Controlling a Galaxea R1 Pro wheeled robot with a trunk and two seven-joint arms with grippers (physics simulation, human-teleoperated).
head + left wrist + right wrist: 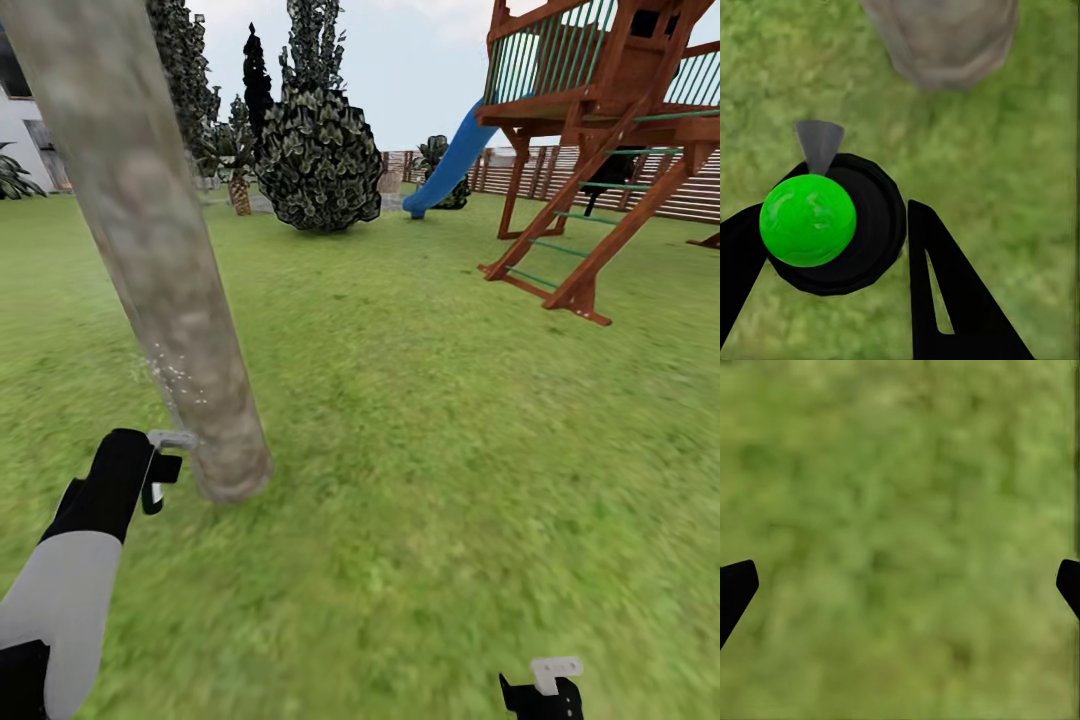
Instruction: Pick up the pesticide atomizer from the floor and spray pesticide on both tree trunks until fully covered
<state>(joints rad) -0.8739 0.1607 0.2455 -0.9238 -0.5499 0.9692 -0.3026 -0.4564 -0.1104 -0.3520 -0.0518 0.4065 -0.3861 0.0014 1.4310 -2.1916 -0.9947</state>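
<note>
no words, numbers, brands or signs can be read anywhere here. the spray bottle (pixel 832 225) in the left gripper (pixel 832 262) shows a plain green spot, with no lettering visible.

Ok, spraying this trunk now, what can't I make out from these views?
- Trunk: its top and foliage cut off by the head view's upper edge; its far side faces away.
- Atomizer: label unseen; the left wrist view looks down on its green spot.
- Right gripper: fingertips barely inside the frame edges.
</note>
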